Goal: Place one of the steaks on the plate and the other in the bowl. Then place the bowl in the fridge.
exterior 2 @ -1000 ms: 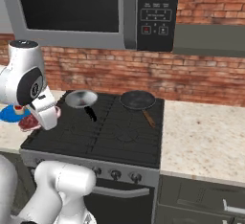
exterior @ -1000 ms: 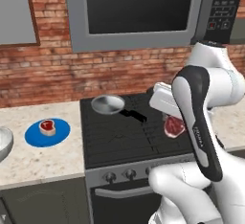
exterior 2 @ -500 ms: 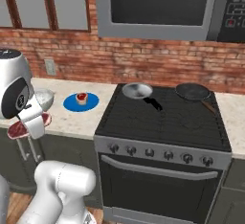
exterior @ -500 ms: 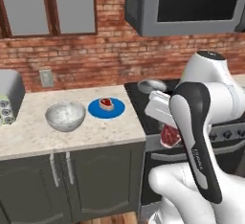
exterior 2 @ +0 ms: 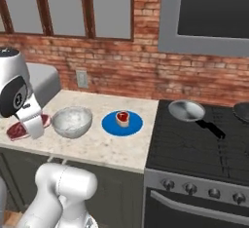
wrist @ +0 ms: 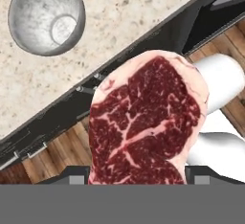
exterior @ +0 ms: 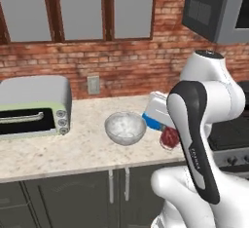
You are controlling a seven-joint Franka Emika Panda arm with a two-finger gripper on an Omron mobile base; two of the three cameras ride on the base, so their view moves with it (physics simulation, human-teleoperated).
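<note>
Jaws hold the second steak [wrist: 146, 125] off the bench [exterior: 58, 154] edge, short of the empty bowl [exterior: 125, 127]. Risk: released here, it falls to the floor; first steak [exterior 2: 122, 117] sits on plate [exterior 2: 109, 125].

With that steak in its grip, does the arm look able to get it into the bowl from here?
Probably yes. The gripper holds the steak just off the counter edge, beside the bowl. The bowl is open-topped and empty, and nothing stands between them; the plate with the other steak sits beyond it.
</note>
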